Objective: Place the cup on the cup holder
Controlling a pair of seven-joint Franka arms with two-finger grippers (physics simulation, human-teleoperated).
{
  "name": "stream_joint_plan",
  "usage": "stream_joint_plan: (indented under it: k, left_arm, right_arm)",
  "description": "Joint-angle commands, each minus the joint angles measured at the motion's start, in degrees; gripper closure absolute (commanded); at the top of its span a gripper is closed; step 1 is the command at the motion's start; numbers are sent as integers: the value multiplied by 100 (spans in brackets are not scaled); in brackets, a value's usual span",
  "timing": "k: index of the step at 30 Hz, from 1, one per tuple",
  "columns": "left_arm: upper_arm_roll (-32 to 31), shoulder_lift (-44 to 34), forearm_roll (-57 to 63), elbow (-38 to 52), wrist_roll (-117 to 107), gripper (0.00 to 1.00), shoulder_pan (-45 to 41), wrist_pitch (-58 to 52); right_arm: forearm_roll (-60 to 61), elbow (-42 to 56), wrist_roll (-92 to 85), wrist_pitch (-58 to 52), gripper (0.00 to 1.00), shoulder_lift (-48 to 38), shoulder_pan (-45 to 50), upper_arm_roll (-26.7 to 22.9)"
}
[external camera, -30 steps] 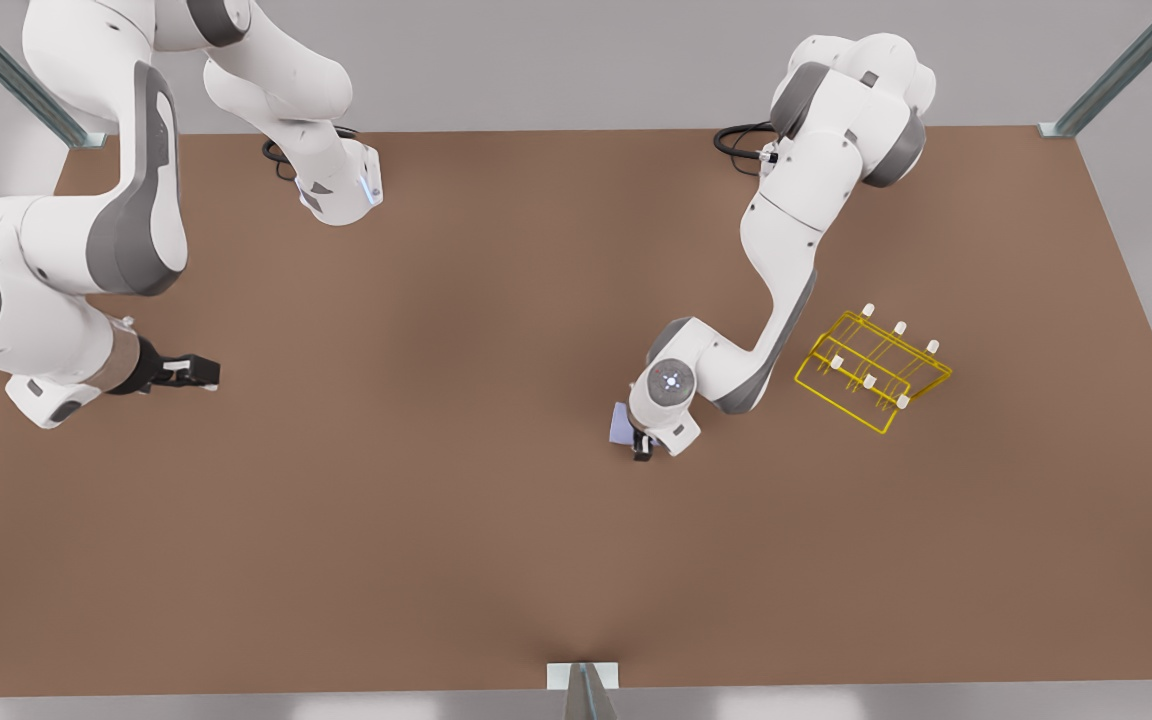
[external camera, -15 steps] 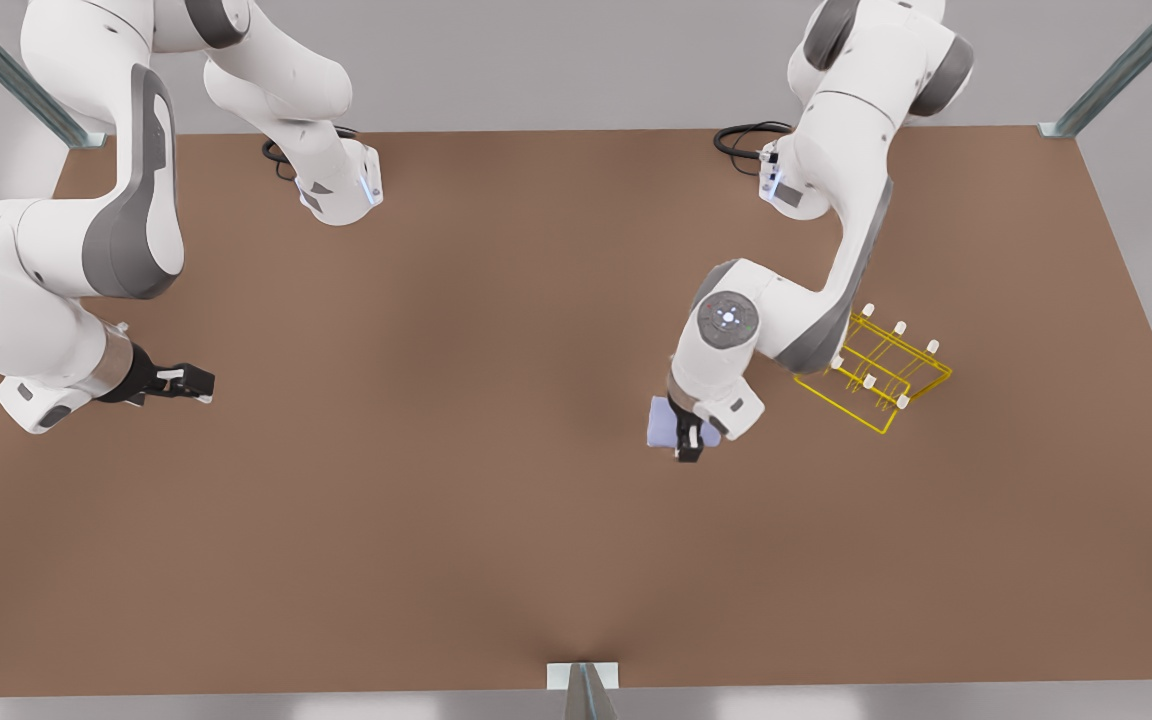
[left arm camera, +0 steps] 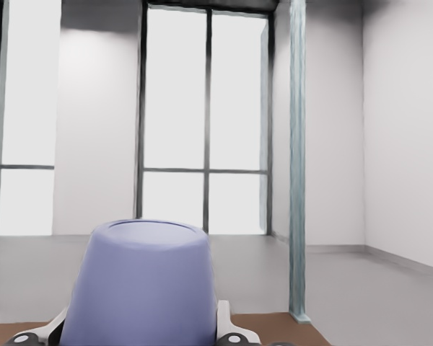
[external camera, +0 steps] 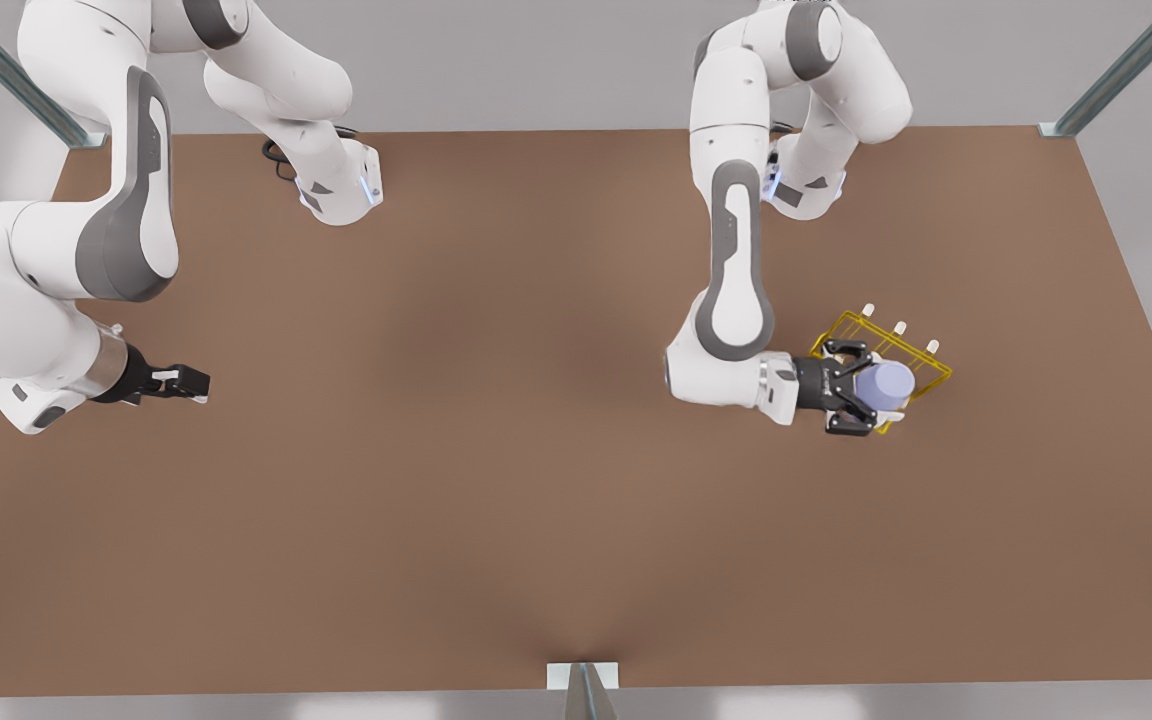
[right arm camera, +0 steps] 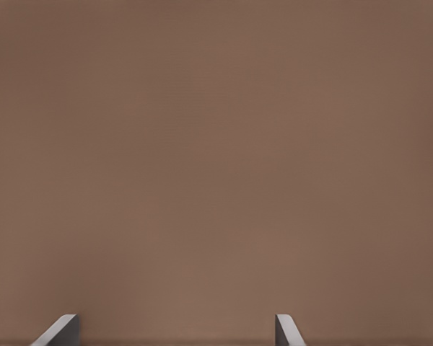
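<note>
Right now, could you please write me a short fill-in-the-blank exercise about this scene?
1. The left end effector is shut on the ____.
2. It holds it over the ____ cup holder.
3. The right end effector, its fingers ____, waits above the table.

Missing words: cup; yellow; open

The front view looks almost straight down on the brown counter (external camera: 496, 480) from high overhead, taking in both arms. The left wrist view rides level, close behind the cup (left arm camera: 141, 285) held in the left end effector (external camera: 861, 390), facing tall windows and a metal post — the same cup the front view shows at its right. The right wrist view faces bare counter from nearby, its fingertips (right arm camera: 58, 331) spread apart.
</note>
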Motion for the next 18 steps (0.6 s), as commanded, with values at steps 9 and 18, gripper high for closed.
stream_joint_plan:
  k: [9, 18]
  left_arm:
    - [-405, 363, 130, -56, -763, 24, 1213, 748]
    - [-774, 108, 596, -636, -639, 24, 1635, 1153]
  right_arm:
    - [152, -6, -19, -12, 0, 5, -79, 1]
    - [135, 12, -10, -117, 0, 14, -70, -8]
